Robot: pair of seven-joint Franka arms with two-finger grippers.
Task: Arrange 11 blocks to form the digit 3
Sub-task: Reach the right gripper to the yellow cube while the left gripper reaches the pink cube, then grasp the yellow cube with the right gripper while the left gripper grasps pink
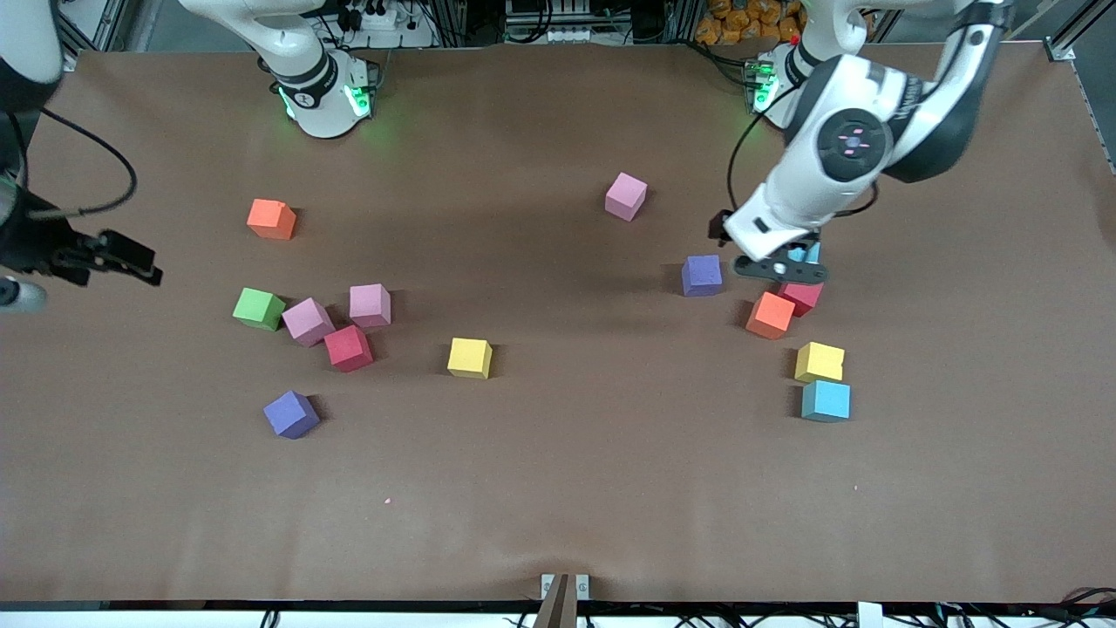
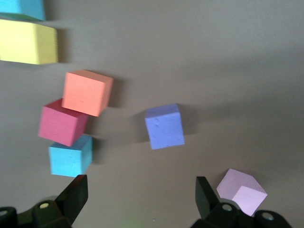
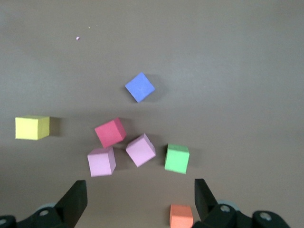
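blocks (image 1: 470,358) lie scattered on the worktop (image 1: 558,506), no digit 3 formed yet. left claw (image 1: 779,262), wide open and empty, hangs over a tight cluster: descending could nudge the orange cube (image 2: 87,92) touching the red cube (image 2: 62,122). right claw (image 3: 140,199), open and empty, is moving.

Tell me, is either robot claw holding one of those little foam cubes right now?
No. The left gripper hangs open over the table beside a light blue foam cube; the right gripper is moving, open, empty.
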